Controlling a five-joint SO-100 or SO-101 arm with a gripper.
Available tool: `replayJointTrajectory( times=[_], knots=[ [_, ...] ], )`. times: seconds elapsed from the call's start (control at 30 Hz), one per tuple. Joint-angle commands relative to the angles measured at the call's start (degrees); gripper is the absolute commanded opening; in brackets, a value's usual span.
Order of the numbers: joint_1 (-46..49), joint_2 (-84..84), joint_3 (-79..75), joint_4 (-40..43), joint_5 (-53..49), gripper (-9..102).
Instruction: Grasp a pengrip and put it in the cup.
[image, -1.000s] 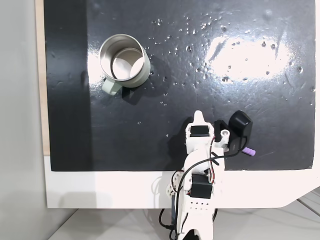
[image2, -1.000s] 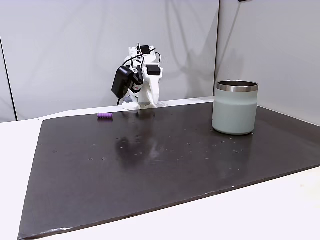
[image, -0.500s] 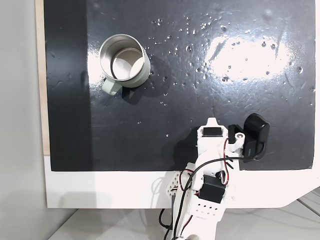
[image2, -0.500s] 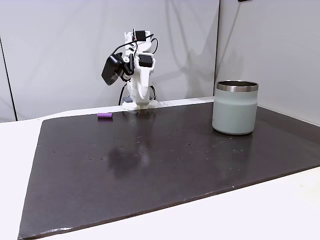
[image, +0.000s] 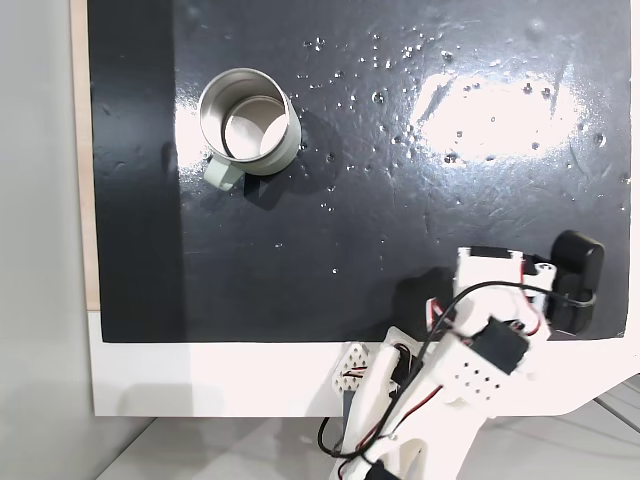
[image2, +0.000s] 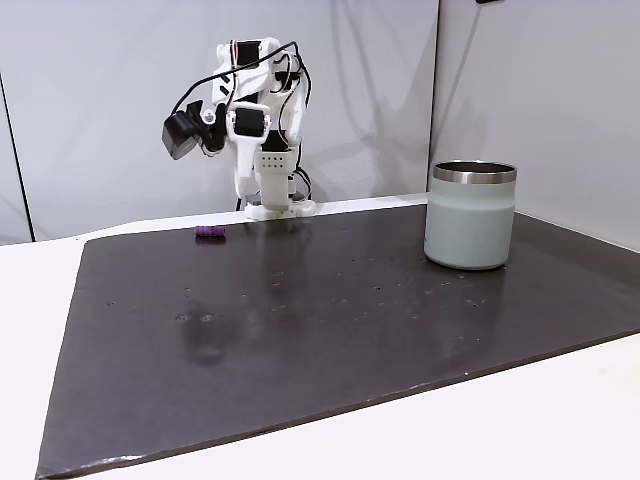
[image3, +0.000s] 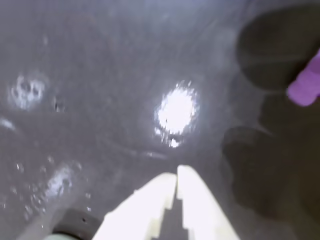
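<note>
We log the gripper (image3: 176, 172) raised above the dark mat (image2: 330, 330), its white fingers pressed together with nothing between them. The purple pengrip (image3: 306, 85) lies on the mat ahead and to the gripper's right in the wrist view, untouched. The cup (image2: 470, 215) stands upright well apart from the gripper.

A white surface (image2: 560, 420) carries a glossy black mat (image2: 320, 330). On the mat, in a fixed view, the cup (image2: 470, 215) stands upright at the right, well apart from the pengrip (image2: 209, 232) lying at the far left edge
</note>
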Motion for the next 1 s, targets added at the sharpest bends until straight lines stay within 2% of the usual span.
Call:
replayJointTrajectory(
  times=[0.0,0.4,0.73,0.97],
  knots=[
    [3.87,-5.10,-6.59,0.35,-1.76,0],
    [9.58,-9.76,-7.82,5.62,-7.56,2],
    [13.97,-15.82,-12.92,14.15,-13.10,15],
    [16.61,-22.32,-14.41,13.89,-16.52,20]
  ],
)
